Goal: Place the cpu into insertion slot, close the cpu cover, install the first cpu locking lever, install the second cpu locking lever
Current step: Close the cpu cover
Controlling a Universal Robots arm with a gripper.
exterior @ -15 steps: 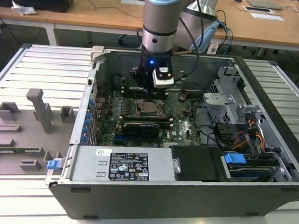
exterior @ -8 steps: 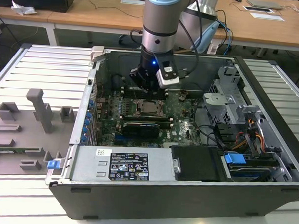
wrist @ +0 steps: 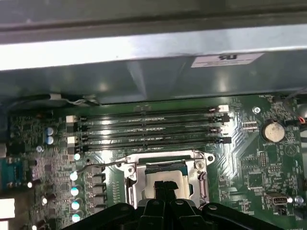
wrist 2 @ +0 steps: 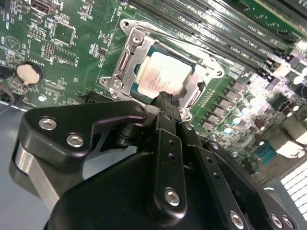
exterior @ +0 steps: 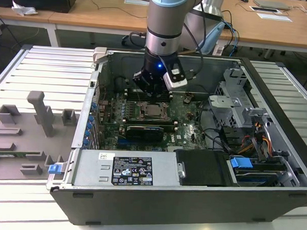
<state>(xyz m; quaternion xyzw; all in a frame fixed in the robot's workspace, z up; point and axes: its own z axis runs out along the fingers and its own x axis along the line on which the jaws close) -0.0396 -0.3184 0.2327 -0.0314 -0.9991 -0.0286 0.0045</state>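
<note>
Pale satin metal tops the cpu (wrist 2: 163, 72). The cpu cover (wrist 2: 127, 57) is bare shiny steel, the gripper (wrist 2: 165, 98) matt black, the motherboard (wrist 2: 72, 57) glossy green.

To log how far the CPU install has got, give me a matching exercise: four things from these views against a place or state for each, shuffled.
Things:
1. cpu
2. cpu cover
3. gripper
4. coin battery

States:
A. round, silvery, on the green motherboard, apart from the insertion slot
B. black, shut, close above the insertion slot
C. pale square top, seated in the insertion slot
D. steel frame lying down around the chip

Pairs: 1-C; 2-D; 3-B; 4-A
</note>
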